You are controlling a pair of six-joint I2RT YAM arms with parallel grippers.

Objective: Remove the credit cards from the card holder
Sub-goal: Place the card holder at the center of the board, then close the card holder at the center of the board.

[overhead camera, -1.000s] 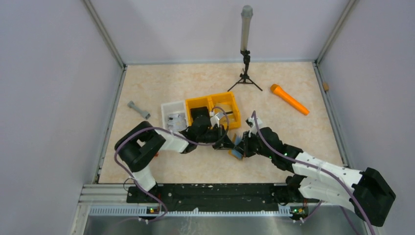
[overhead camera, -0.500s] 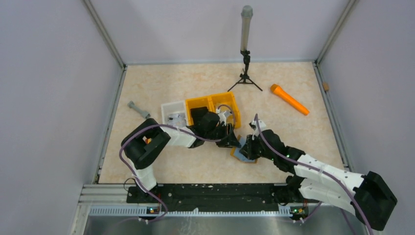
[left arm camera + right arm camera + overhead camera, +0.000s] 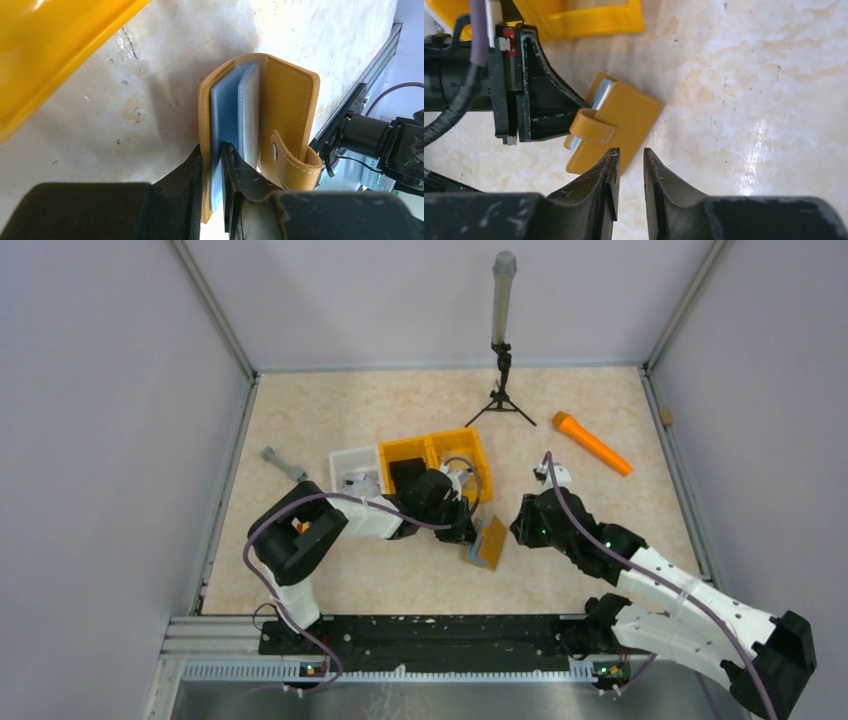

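Left arm reaches low across the bench toward the middle, wrist just in front of the orange bins. Left tool is clamped on one cover of the card holder, with a pale blue sleeve pinched in too. The holder stands on its edge on the bench, spread part open like a book, with its snap strap hanging off the far cover. In the top view it shows just right of the left tool, tilted.

Right arm stretches in from the lower right, elbow bent. Right tool hangs just beside the holder's outer cover, not touching. Its fingers are nearly together with a thin gap and nothing between them.

The credit cards sit inside the holder. Only pale blue and white edges show, so their number and faces can't be told. In the top view the left tool's fingertips are hard to make out. The white bin holds small items too blurred to name. The right wrist view cuts the orange bins off at the top.
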